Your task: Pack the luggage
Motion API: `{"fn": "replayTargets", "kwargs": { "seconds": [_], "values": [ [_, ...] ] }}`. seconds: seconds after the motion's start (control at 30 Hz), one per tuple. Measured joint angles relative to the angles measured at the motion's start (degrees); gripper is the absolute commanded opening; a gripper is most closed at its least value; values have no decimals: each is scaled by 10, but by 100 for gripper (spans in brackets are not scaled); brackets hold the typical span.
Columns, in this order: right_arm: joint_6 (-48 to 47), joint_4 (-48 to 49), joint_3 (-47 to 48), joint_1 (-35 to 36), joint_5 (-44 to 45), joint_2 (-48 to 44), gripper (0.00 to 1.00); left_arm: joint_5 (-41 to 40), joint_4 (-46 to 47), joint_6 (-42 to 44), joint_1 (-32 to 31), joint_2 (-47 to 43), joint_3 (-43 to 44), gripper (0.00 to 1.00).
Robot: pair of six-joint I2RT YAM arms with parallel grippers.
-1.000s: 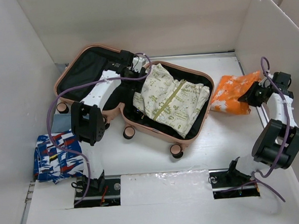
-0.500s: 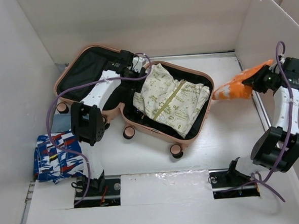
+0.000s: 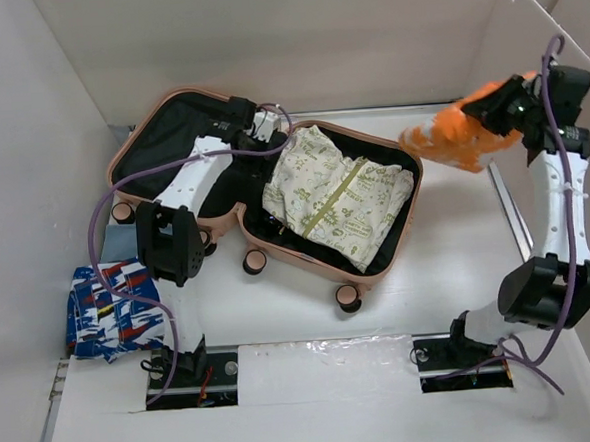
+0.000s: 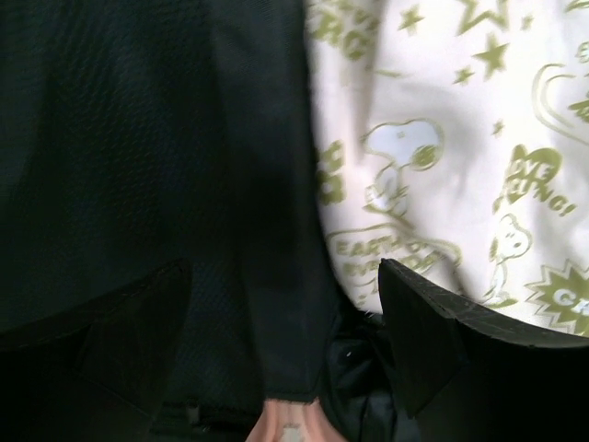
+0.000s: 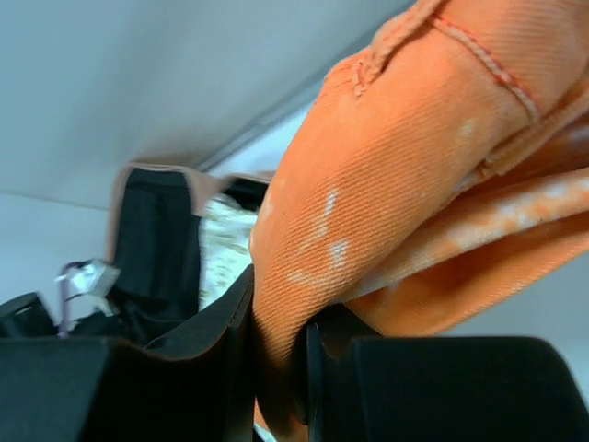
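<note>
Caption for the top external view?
Right gripper holds an orange garment aloft beside the open pink suitcase, which contains a cream printed garment; left gripper reaches inside.

My claw (image 5: 281, 318) is pinched tight on an orange cloth (image 5: 396, 203). My 2 black fingers (image 5: 207, 345) squeeze a fold of it between them. The cloth has little white specks and a stitched edge near the top, and it fills most of the right side. Behind it, to the left, is the open pink suitcase (image 5: 170, 171) with its black lining (image 5: 152, 244). A pale cloth with green print (image 5: 221, 244) lies inside. A small shiny part (image 5: 89, 276) shows at the far left; I cannot tell what it is. A white wall (image 5: 138, 74) is above.
</note>
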Motion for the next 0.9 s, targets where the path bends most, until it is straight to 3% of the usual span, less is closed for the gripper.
{"fn": "replayTargets", "kwargs": {
  "seconds": [0.27,0.4,0.53,0.7,0.9],
  "values": [
    [64,129,110,230,51,68,0,-2,-39,3,70,3,96,80],
    [75,194,101,326,70,92,0,-3,-45,3,86,-2,97,80],
    [95,297,-61,408,101,65,0,0,-45,3,88,-10,67,80],
    [103,353,-255,480,153,74,0,4,-49,3,97,-26,23,80],
    [184,468,-434,490,146,78,0,5,-49,3,104,-66,-21,80]
  ]
}}
